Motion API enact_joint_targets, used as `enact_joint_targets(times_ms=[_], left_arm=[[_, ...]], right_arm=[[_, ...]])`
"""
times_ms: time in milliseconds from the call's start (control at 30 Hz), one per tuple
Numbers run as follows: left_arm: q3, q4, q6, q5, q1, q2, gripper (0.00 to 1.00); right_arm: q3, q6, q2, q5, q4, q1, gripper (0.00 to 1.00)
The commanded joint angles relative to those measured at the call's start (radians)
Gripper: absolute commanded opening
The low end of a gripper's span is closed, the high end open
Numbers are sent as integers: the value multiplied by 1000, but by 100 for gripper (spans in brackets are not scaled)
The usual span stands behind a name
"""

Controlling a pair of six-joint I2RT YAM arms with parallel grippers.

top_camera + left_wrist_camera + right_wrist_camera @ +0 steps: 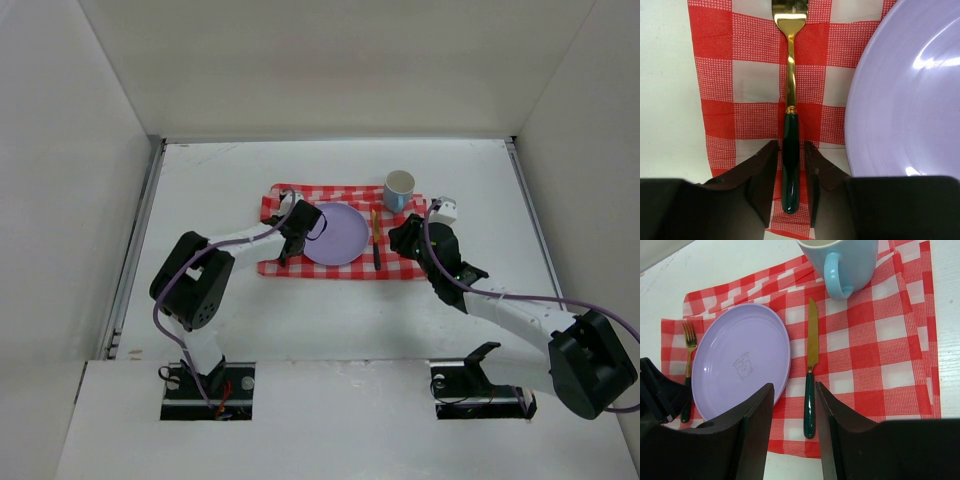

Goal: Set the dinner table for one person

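White dinner table (pixel 330 315) below: left end effector (pixel 791 150) narrowly parted astride fork (pixel 790 80), right end effector (pixel 793 387) likewise over knife (pixel 812 340).

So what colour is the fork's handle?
The fork handle is dark green; the left wrist view shows it best.

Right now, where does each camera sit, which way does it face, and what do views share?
Top external: fixed above and behind the bases, looking down on the dinner table; both arms show.
Left wrist: on the left arm, facing the fork; the open left hand straddles its green handle.
Right wrist: on the right arm, facing knife and mug; the open right hand frames the bottom.
Shared: all show the purple plate and checkered cloth.
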Motion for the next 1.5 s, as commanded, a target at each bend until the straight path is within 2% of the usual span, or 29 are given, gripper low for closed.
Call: enact_joint_targets(times_ms=[0, 200, 300, 467, 600, 700, 967, 1233, 1467], left_arm=[[9, -14, 1, -13, 0, -34, 28], [-21, -6, -8, -70, -20, -149, 43], [-47, 6, -28, -75, -22, -219, 44], [-144, 52, -117, -50, 5, -368, 43], [-256, 72, -199, -35, 58, -523, 43], [-342, 67, -258, -15, 133, -623, 45], [-525, 18, -350, 94, 317, -834, 50], [-594, -45, -362, 111, 431, -933, 50], [-597, -29, -362, 120, 411, -924, 48]], right_arm=[[3, 11, -6, -3, 56, -7, 44], [0, 11, -11, -3, 56, -15, 44], [0, 11, -12, -3, 56, -13, 43], [-21, 13, -69, 17, 61, -18, 23], [-72, 25, -159, 75, 90, -31, 20], [-101, 52, -204, 91, 93, -64, 24], [-193, 163, -313, 84, 110, -201, 52], [-202, 191, -301, 52, 118, -234, 56], [-202, 192, -302, 26, 119, -238, 56]])
